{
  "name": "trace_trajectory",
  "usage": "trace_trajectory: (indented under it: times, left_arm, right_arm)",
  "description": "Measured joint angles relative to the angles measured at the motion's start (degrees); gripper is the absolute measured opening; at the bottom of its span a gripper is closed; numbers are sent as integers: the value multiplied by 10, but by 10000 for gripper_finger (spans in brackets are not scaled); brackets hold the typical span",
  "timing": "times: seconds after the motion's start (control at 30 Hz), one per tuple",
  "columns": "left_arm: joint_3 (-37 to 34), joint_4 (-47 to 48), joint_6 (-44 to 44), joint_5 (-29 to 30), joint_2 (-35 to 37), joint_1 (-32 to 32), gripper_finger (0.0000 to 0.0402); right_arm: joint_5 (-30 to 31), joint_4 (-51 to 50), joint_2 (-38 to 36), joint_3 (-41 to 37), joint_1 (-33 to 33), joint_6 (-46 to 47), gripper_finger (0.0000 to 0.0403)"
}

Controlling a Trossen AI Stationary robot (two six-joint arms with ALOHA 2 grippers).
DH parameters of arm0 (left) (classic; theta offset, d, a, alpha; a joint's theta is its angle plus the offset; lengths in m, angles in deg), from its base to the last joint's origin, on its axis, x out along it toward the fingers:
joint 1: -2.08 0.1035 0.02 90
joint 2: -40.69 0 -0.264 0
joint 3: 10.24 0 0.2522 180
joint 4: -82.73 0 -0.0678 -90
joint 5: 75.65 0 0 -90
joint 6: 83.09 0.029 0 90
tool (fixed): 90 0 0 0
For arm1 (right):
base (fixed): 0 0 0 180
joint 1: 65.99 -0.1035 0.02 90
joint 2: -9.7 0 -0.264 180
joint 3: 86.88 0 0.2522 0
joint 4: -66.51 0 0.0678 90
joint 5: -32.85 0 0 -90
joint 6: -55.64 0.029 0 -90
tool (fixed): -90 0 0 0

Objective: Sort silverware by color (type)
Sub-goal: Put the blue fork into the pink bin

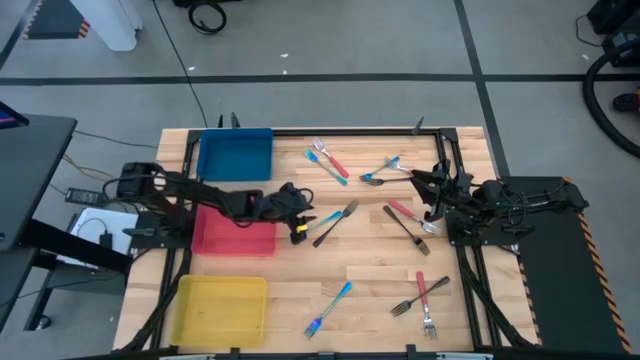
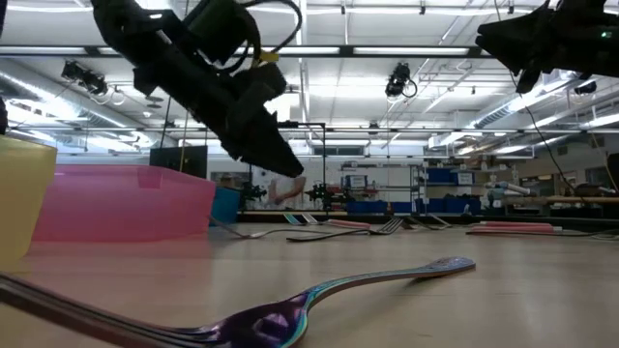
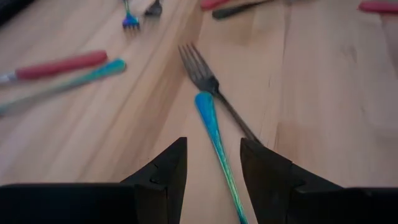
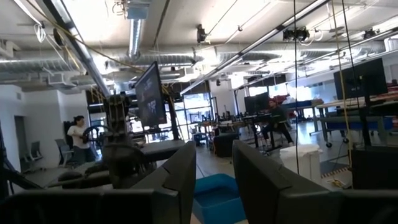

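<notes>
Reaching across the worktop [image 1: 370, 300] from beside the red tray [image 1: 232, 235], the left claw [image 3: 211, 163] hangs with fingers spread over a blue-handled utensil [image 3: 214, 140] that crosses a dark grey fork [image 3: 208, 84], probably lined up to straddle the blue handle for a pick. The right claw [image 4: 214, 171], also spread, is raised at the right edge, clear of the forks [image 1: 405, 222] lying there. The blue tray [image 1: 235, 155] and yellow tray [image 1: 220, 308] show nothing inside.

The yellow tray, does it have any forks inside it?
No, the yellow tray holds nothing in the high view; the forks lie on the wooden table.
</notes>
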Motion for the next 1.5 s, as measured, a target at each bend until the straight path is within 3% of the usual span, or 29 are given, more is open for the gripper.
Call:
trace_trajectory:
  times: [0.43, 1.07, 1.37, 1.5]
  left_arm:
    - [0, -61, -41, 0, -73, -20, 148]
    - [0, -46, -72, 3, -76, -23, 148]
    - [108, 135, -35, 3, -76, -23, 148]
    - [131, 173, -36, 4, -76, -22, 148]
  right_arm:
    - [13, 14, 0, 0, 0, -20, 114]
    - [11, -22, 0, 0, 0, 29, 114]
    - [11, -64, 0, 0, 0, 58, 114]
    - [9, -73, 0, 0, 0, 62, 114]
